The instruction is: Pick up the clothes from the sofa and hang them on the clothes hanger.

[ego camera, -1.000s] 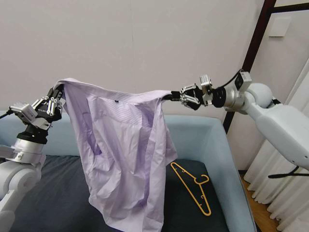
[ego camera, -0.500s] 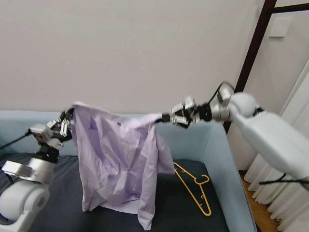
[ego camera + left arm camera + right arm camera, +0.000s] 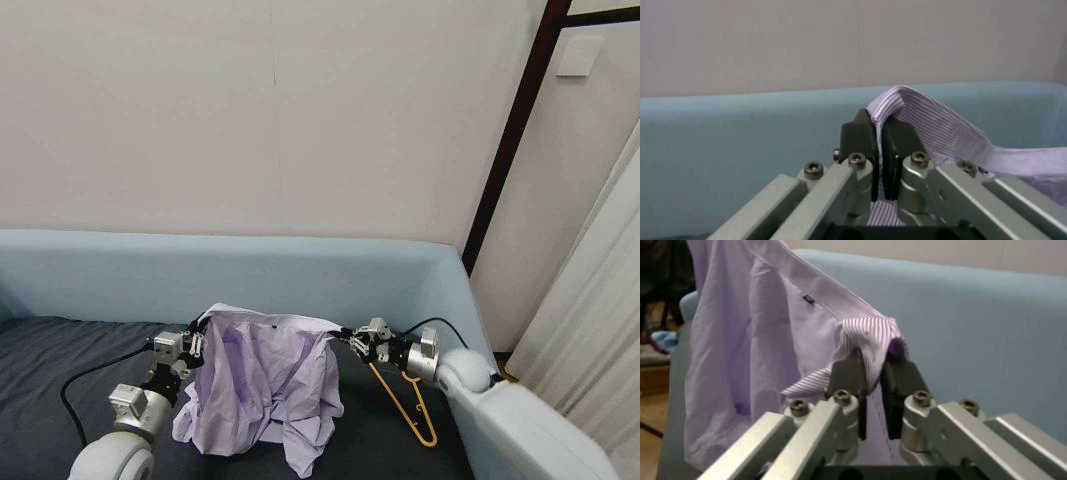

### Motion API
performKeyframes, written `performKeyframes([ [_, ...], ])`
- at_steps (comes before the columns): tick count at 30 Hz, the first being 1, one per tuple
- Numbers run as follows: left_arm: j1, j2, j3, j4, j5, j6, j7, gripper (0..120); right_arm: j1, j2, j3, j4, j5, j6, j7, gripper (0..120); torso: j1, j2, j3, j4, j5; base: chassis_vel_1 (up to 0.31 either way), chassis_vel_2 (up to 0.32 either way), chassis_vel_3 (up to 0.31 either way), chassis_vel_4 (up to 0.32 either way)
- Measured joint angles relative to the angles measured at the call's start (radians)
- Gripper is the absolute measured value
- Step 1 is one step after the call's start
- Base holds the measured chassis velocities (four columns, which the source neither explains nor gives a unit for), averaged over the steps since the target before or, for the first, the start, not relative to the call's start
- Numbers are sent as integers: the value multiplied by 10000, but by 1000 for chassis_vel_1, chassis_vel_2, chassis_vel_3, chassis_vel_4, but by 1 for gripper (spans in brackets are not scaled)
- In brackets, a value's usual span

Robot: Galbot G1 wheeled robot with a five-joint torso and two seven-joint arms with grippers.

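A: Where is the shirt (image 3: 262, 385)?

B: Low over the sofa (image 3: 300, 270); its top edge is stretched between the two grippers, and the lower folds lie bunched on the dark seat (image 3: 60, 350).

A: And the left gripper (image 3: 197, 335)?

B: It is at the shirt's left upper corner, just above the seat; in the left wrist view the two black pads are pressed together on a fold of striped cloth, so it is clamped on the shirt.

A: The right one?

B: The right gripper (image 3: 347, 336) is at the opposite corner, near the sofa's right end; the right wrist view shows its pads slightly apart around a gathered bit of the cloth, with the rest of the shirt hanging away from it; so it is no longer clamped on the shirt.

A: Is the collar visible?

B: A small dark label sits near the top edge, between the grippers; I cannot make out more than that.

A: The hanger (image 3: 425, 425)?

B: It is yellow and lies flat on the seat, beside the shirt on the right; part of it is hidden under the right arm; whether it touches the cloth I cannot tell.
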Motion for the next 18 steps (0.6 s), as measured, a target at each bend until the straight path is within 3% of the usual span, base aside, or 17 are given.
performKeyframes([
  [5, -145, -114, 66, 107, 119, -51, 8, 0, -754, -153, 458, 193, 208, -731, 884, 29, 0, 0, 0, -4, 1, 0, 0, 0, 0],
  [9, -180, -179, 65, 123, 209, -111, 23, 0, -1735, -280, 1020, 384, 406, -2389, 3375, 47, 0, 0, 0, -5, 2, 0, 0, 0, 0],
  [10, -180, -179, 65, 123, 209, -111, 23, 0, -1735, -280, 1020, 384, 406, -2389, 3375, 47, 0, 0, 0, -5, 2, 0, 0, 0, 0],
  [13, -187, -195, 4, 102, 216, -144, 27, 0, -1968, -131, 1179, 247, 370, -3271, 5053, 62, 0, 0, 0, -1, 2, 0, 0, 0, 0],
  [18, -163, -180, -84, 14, 211, -181, 30, 0, -2020, 89, 1265, -198, -90, -3963, 5844, 77, 0, 0, 0, -2, 2, 0, 0, 0, 0],
])
